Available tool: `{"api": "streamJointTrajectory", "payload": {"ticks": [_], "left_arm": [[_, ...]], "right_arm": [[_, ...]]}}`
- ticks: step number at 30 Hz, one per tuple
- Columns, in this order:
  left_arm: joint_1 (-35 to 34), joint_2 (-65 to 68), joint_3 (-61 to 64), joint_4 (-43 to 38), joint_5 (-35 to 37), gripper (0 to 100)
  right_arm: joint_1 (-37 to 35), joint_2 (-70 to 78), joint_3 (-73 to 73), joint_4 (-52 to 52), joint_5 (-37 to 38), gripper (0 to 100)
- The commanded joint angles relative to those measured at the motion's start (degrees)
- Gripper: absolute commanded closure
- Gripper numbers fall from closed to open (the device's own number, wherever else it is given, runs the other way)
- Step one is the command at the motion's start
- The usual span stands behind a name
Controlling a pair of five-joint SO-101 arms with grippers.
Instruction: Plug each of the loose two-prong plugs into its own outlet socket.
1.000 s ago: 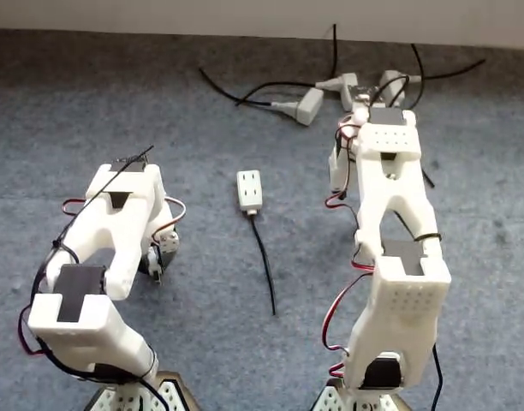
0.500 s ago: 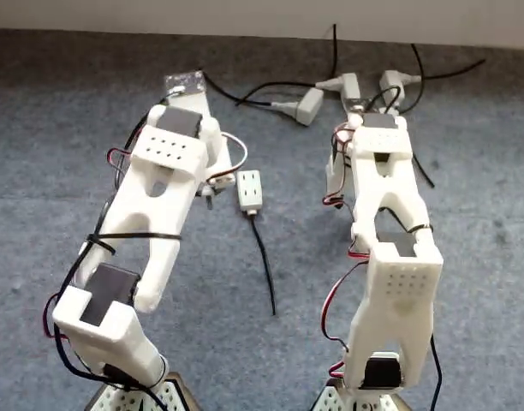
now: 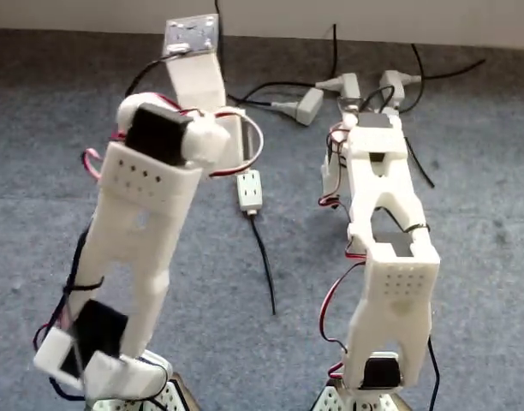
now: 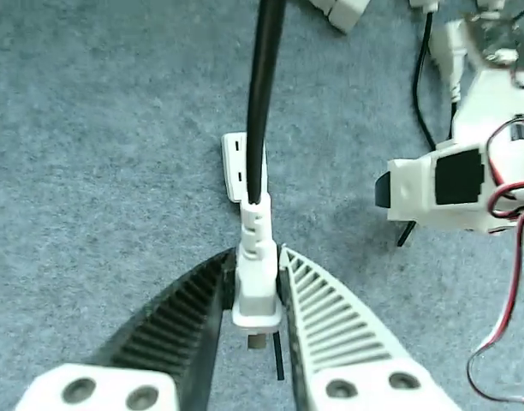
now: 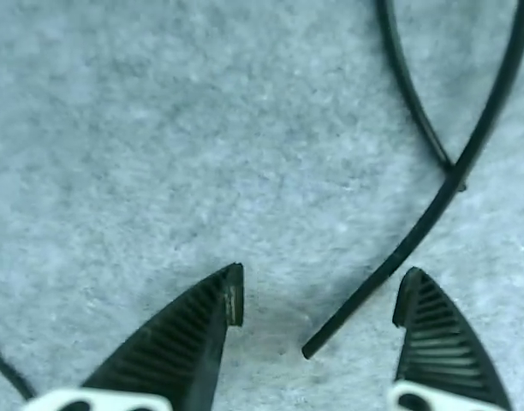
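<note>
High view looks down; wrist views face the carpet (image 5: 159, 128) closely, left sharing the outlet (image 3: 249, 190).

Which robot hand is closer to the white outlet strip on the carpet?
Left. The left hand, shut on a white plug, hangs high over the outlet strip. The right hand is open over carpet by black cords, off to the strip's side.

The outlet block (image 3: 249, 190) is laid on the carpet (image 3: 56, 128) between the two arms, with its cord (image 3: 264, 257) trailed toward the arm bases. A plug (image 4: 255, 300) is clamped in the left gripper (image 4: 256, 255), off the carpet near the block. Three loose plugs (image 3: 306, 104) are laid behind the block, to its right. There the right gripper (image 5: 324, 295) is held with a cable end (image 5: 309, 349) between its parted fingers.
</note>
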Motion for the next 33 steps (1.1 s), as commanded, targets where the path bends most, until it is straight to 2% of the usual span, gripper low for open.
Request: {"api": "streamJointTrajectory", "payload": {"ticks": [1,4,9,14,18,20,22,25,33], "left_arm": [[-4.97,-13.67,6.02,0.26,0.09,99],[-8.22,-22.81,17.27,-7.21,0.26,99],[-9.54,-38.99,45.58,-29.19,0.35,99],[-9.54,-53.23,76.26,-61.63,2.2,99],[-9.54,-60.18,96.13,-88.88,12.13,99],[-9.54,-61.05,101.58,-98.46,16.0,99],[-9.54,-60.79,103.43,-103.03,18.64,99],[-9.54,-60.0,103.52,-103.74,19.96,99],[-7.6,-60.26,106.68,-104.26,19.43,99]], "right_arm": [[-1.45,-0.84,-1.98,-0.13,0.0,71.7],[-1.54,-0.84,-1.98,-0.04,0.0,71.7],[-1.36,-1.1,-2.42,2.68,0.0,71.7],[-1.54,-1.27,-2.51,3.74,0.0,71.7],[-2.07,-1.36,-2.51,4.18,0.0,71.7],[-3.12,-1.36,-2.77,5.49,0.26,71.7],[-4.53,-1.36,-5.05,8.04,0.09,71.7],[-6.64,-1.27,-9.1,13.14,0.0,73.5],[-5.41,-1.27,-16.13,18.51,0.0,93.7]]}}
